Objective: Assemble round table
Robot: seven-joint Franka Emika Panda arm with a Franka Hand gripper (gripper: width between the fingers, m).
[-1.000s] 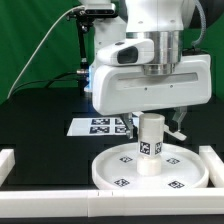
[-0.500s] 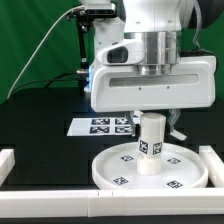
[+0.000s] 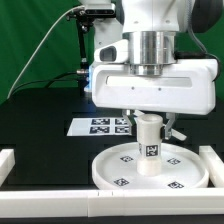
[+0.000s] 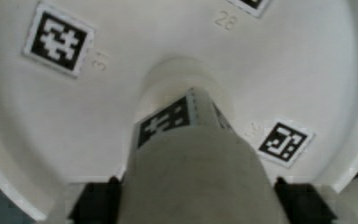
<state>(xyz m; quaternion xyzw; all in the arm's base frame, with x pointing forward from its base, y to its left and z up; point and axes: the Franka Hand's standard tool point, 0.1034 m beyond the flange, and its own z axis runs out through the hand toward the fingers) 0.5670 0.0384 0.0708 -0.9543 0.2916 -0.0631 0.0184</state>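
Tool [image 3: 150, 124] seems clamped on the leg [image 3: 149, 150] below it; a crooked twist might jam it or spin the disc [image 3: 112, 166].

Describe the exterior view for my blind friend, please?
A white robot gripper clasps a short upright cylinder leg standing at the centre of a round white disc. A marker board lies behind on the black table.

- The table [image 3: 40, 125] has a plain black top.
- The round disc [image 3: 108, 172], white with a raised rim, lies flat on it towards the front.
- The marker board [image 3: 98, 126] lies flat behind the disc, partly hidden.
- White rails lie along the edges: a rail [image 3: 8, 160] at the exterior view's left, a rail [image 3: 212, 160] at its right, and a long rail [image 3: 50, 207] across the front.
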